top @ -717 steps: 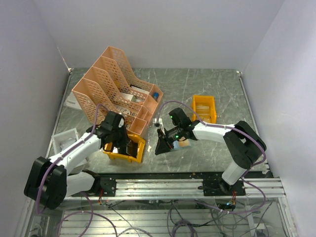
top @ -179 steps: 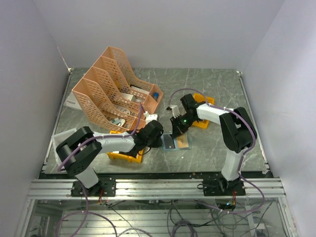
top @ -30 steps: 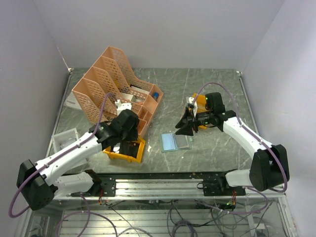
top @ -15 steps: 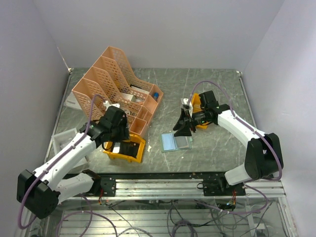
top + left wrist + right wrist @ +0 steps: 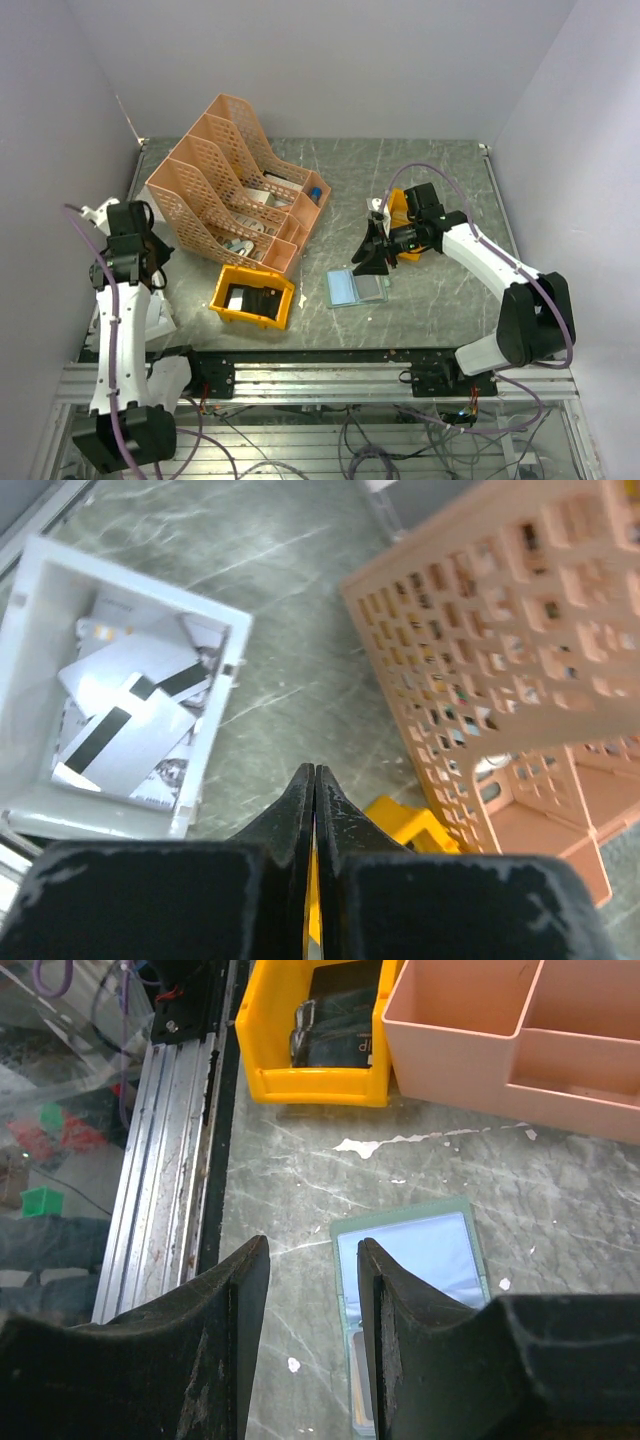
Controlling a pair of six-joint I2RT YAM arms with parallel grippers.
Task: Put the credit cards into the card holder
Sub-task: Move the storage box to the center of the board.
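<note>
Left gripper (image 5: 313,772) hangs with its fingers pressed together and nothing between them, high over the table (image 5: 440,170) on the left side of the peach file rack (image 5: 520,630), with the white tray (image 5: 100,815) of credit cards (image 5: 130,715) just below; that looks like a staging spot for a pick, and the fingers would have to part first. Right of the rack, beyond the yellow bin (image 5: 250,320), the card holder (image 5: 357,288) lies unfolded flat, ready for loading. Right gripper (image 5: 312,1250) hovers over that spot, fingers apart and empty, probably to pin it flat.
</note>
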